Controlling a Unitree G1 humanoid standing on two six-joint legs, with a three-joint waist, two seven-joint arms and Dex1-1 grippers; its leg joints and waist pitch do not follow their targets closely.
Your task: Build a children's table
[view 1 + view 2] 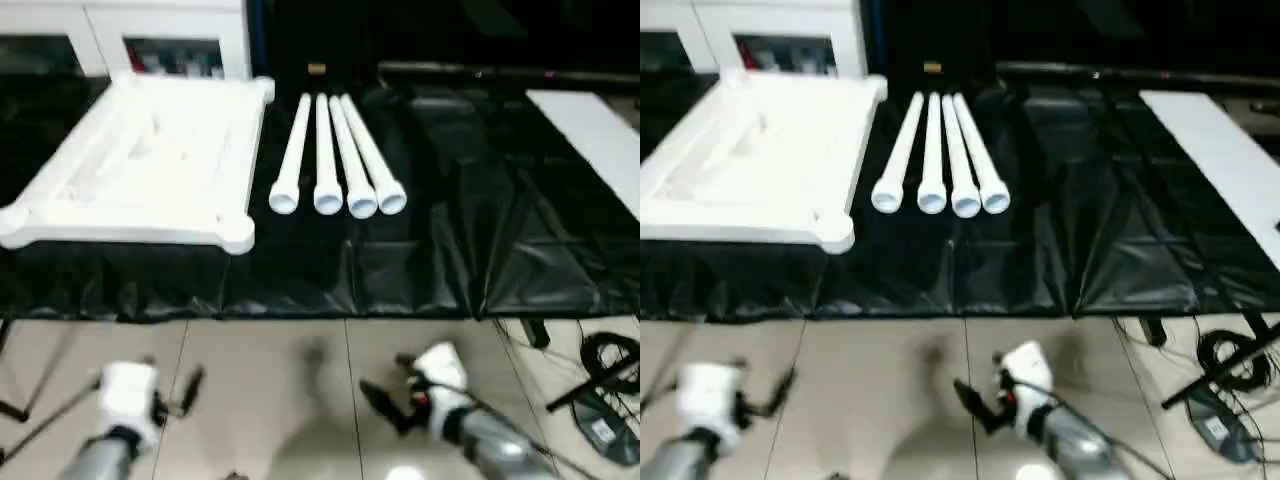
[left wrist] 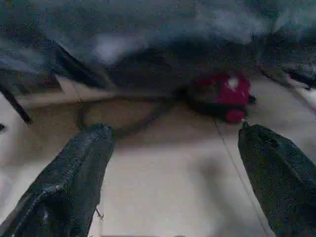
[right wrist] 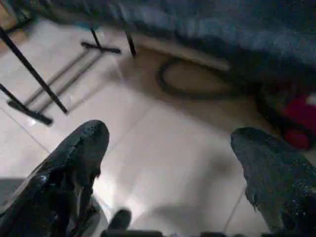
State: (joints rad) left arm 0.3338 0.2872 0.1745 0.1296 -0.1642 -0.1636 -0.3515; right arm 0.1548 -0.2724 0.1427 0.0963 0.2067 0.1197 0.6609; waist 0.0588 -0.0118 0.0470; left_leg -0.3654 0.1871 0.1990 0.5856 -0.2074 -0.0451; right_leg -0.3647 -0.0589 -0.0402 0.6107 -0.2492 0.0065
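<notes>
So the white plastic rectangular tabletop with the raised rim and rounded corner sockets (image 1: 140, 165) is lying flat on the black-sheeted surface (image 1: 440, 240), sitting over at about 10 o'clock in the head view. Just beside it, toward 12 o'clock, the four long white round tube legs (image 1: 335, 160) are lying side by side, close together, with their open ends pointing toward the robot and fanning slightly. A flat thin white board (image 1: 595, 140) is resting way off at 2 o'clock, well apart from the legs.

Both arms are hanging low over the beige tiled floor (image 1: 280, 390), in front of the surface's edge and not touching anything. The left gripper (image 1: 170, 392) is sitting at roughly 7 o'clock and its black fingers (image 2: 74, 182) are standing wide apart with nothing between them, just bare floor showing through the gap. The right gripper (image 1: 388, 392) is at about 5 o'clock, and its fingers (image 3: 74, 168) are spread wide apart too, gripping nothing.

Down on the floor at 4 o'clock a coil of black cable (image 1: 610, 360) is lying next to a black stand. In the left wrist view a red-and-black object (image 2: 222, 96) is sitting on the floor under the surface's edge, too blurry to tell what it is.
</notes>
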